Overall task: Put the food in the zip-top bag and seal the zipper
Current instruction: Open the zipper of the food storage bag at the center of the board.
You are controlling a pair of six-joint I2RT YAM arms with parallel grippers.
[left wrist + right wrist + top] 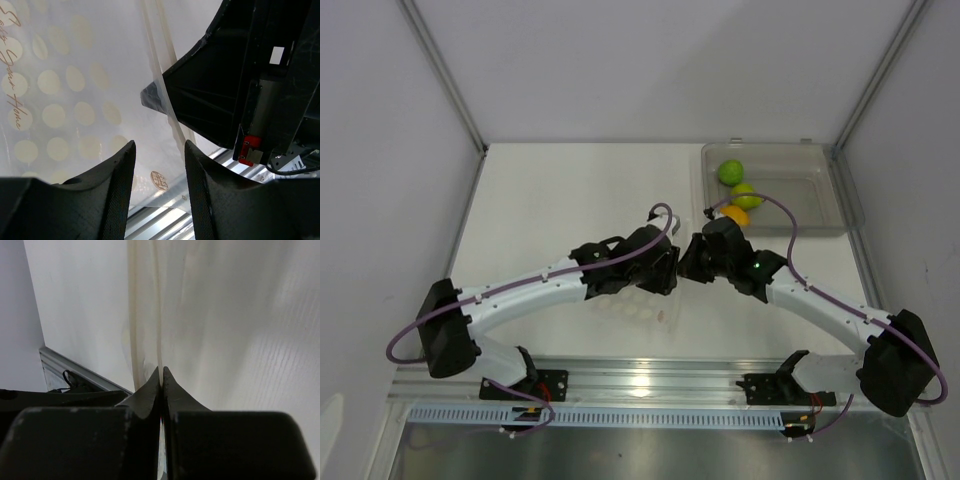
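Clear rigid tray (pixel 825 192) taken as reference; it sits at the far right of the white table (pixel 550 200).

Food: all three pieces lie inside the tray, at its left end. One lime-green piece (pixel 731 172) is farthest back, the second green one (pixel 746 194) is just in front of it, and the orange one (pixel 735 215) is against the tray's near wall. None is in the bag.

Zip-top bag (pixel 75 100): held up above the table off the tray's near-left corner, beneath the two wrists. From above only a few faint dots (pixel 642 305) show.

Printing on the bag, left wrist view:
- rows of pale cream round dots
- thin brown script along one edge; the last word reads "Home", the word before looks like "Your", and the rest is cut off
- a small round brown stamp (pixel 160 181), lettering too small to read

Zipper (pixel 162 65): a pale double strip running across the bag. Whether it is pressed closed cannot be told.

Right gripper (pixel 161 376): fingers pressed together, with the thin edge of the bag pinched between the tips at the zipper strip. Its black tip (pixel 150 97) shows on the strip in the left wrist view.

Left gripper (pixel 159 170): jaws about half apart above the dotted face, nothing clamped. Whether the fingertips touch the film cannot be told.

Both grippers meet tip to tip, just off the tray's near-left corner.
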